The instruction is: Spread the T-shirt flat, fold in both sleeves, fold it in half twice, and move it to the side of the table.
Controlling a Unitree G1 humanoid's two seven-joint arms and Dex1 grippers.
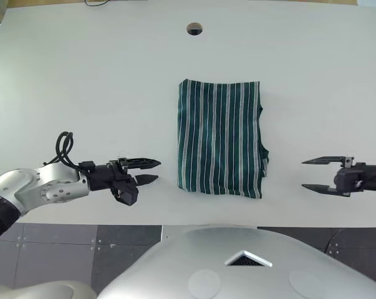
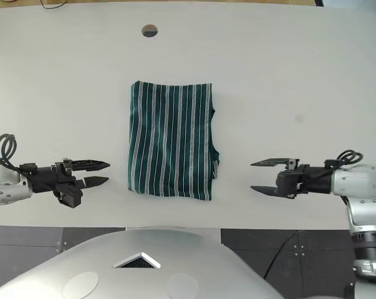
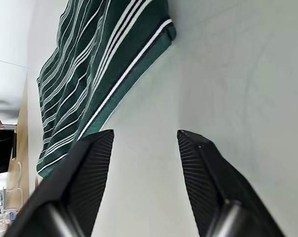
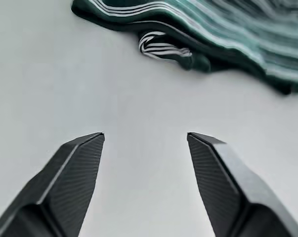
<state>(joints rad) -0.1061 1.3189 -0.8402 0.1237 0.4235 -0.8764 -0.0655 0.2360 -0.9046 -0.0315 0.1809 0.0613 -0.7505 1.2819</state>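
**Folded T-shirt [image 1: 220, 137] on white table [image 1: 81, 93]**

Green cloth with white stripes, in a tall rectangle, flat at mid-table, rumpled along the right edge. Left gripper [image 1: 158, 170] just off the near left corner of the T-shirt, fingers apart, pointed toward it. Right gripper [image 1: 303, 174] farther off on the right, fingers also spread. Small round hole [image 1: 194, 28] beyond the far edge.

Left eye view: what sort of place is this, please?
Probably a robotics lab or test room, not a home: a plain white table with a round cable hole, grey floor tiles below its near edge, and a folded dark green white-striped T-shirt between the left claw and right claw.
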